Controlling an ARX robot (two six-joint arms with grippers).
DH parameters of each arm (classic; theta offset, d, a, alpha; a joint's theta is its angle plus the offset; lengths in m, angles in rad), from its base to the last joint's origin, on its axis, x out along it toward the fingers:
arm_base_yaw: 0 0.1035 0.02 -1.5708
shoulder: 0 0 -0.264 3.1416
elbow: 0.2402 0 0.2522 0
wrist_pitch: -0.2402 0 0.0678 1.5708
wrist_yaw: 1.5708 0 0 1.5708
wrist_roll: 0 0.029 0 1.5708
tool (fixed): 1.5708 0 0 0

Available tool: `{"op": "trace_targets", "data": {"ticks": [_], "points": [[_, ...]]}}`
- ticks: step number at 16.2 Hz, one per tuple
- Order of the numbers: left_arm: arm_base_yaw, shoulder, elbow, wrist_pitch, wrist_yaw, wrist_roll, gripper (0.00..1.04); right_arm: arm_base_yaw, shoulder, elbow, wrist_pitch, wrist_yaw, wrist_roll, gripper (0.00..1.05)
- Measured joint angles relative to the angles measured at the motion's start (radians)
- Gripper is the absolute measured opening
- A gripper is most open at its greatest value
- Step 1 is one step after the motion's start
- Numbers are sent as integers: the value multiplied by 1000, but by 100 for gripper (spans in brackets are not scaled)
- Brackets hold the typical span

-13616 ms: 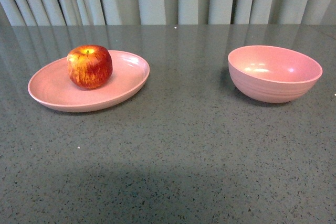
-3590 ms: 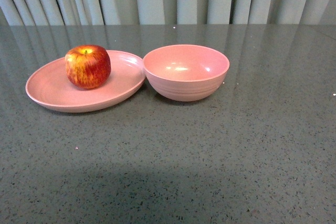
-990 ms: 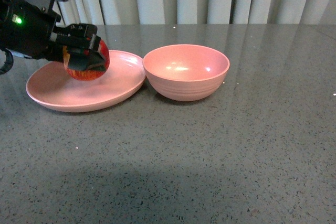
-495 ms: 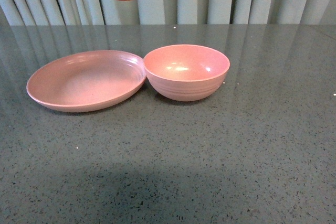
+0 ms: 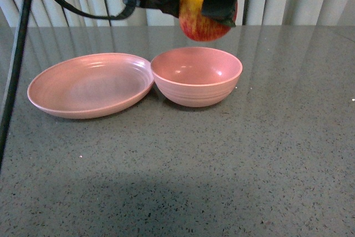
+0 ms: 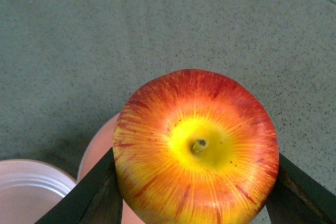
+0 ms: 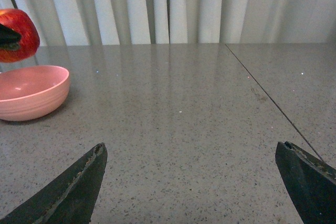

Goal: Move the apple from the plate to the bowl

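The left hand (image 5: 211, 5) grips the apple (image 5: 202, 21), lifted clear of the bench (image 5: 222, 165) and hanging in the air above the bowl (image 5: 194, 94). In the front view the fruit sits over the bowl's far rim, a little toward its right side, with open space between its underside and the rim. It is tilted, so yellow streaks show on its left face and red on the rest. 1 dark finger (image 5: 219, 5) crosses its front.

From the left wrist view the apple (image 6: 197, 148) fills the middle of the frame, its yellow stem dimple facing the camera, and the 2 black fingers (image 6: 94, 198) press against it on opposite sides. Pale pink shapes show beneath it; which is bowl and which is plate I cannot tell from there.

The bowl stands near the middle of the bench, toward the far edge, with nothing in it. The plate (image 5: 91, 84) lies to its left, also bare, and their rims meet or very nearly do. A black cable (image 5: 16, 65) slants down past the bench's left edge.

The right hand (image 7: 190, 148) holds nothing, its 2 fingers spread wide, low over bare bench well to the right of the bowl (image 7: 31, 95). Its camera catches the apple (image 7: 23, 27) above that bowl, and a thin seam (image 7: 268, 98) running across the bench top
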Motion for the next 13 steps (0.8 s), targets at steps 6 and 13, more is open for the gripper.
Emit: {"op": "trace_targets", "data": {"ticks": [6,13], "points": [[3,74,-6,19,-28,-23,66,0,0,0,0,0,0,98],[34,185,15,19,-46,-42,66,0,0,0,0,0,0,98]]}}
